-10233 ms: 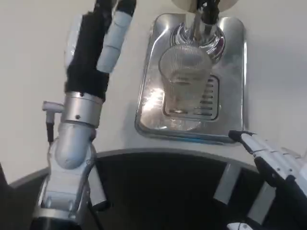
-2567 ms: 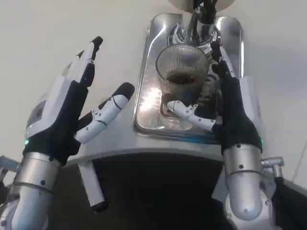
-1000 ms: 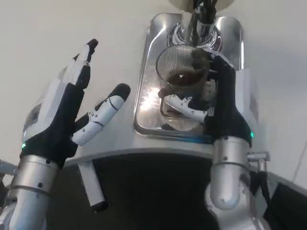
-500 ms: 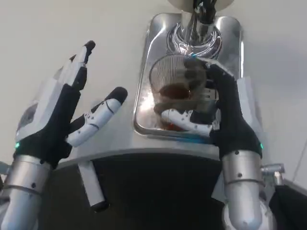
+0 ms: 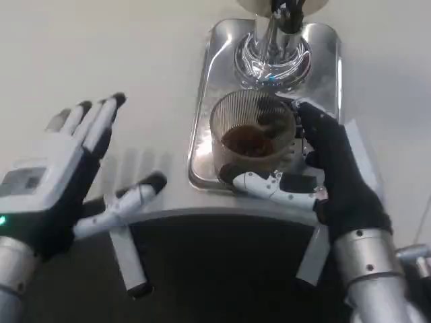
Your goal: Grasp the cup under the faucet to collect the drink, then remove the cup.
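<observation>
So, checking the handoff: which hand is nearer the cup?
Right. The right hand grips the cup; the left hand hangs open, well off to its left.

The faucet (image 5: 273, 37) stands at the far end of the steel drip tray (image 5: 209, 87), closing the way above that part of it. The cup (image 5: 252, 138) sits toward the near edge with the right hand (image 5: 333, 178) wrapped round its right and near sides, so those sides are shut off. Left of the tray, the white table (image 5: 101, 54) lies open (the left hand (image 5: 57, 182) hangs spread over its near part, well apart from the cup).
</observation>
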Robot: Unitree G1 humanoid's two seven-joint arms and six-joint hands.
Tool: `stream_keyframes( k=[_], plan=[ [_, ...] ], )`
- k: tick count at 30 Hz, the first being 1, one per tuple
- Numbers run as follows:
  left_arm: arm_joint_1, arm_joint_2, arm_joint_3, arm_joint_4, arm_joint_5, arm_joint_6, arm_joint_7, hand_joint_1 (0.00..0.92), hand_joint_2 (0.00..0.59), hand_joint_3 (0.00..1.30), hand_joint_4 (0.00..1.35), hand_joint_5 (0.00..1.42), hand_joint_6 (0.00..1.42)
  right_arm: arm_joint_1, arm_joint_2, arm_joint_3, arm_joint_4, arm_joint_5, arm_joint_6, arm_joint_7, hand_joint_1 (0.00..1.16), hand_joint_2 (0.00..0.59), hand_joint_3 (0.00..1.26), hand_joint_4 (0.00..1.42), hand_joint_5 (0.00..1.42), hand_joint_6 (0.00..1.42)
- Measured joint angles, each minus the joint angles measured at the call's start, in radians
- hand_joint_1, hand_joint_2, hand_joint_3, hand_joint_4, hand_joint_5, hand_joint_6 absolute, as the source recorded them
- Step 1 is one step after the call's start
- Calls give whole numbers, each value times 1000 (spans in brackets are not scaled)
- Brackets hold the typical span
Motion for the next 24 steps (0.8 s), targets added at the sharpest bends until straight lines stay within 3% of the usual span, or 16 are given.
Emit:
stream_keyframes(
  k=[3, 11, 24],
  plan=[
    [30, 23, -1, -19, 88, 37, -28, 0, 170, 0, 0, 0, 0, 0, -13, -13, -28, 8, 8, 41, 1162, 368, 725, 760, 867, 1133],
    [63, 53, -19, -72, 167, 34, -69, 0, 162, 0, 0, 0, 0, 57, -27, -18, -165, 28, 41, 123, 1162, 382, 693, 729, 850, 1101],
    [117, 47, -34, -169, 229, 28, -93, 4, 162, 0, 0, 0, 0, 205, -92, -34, -459, 70, 147, 267, 1162, 390, 662, 694, 823, 1077]
  ],
)
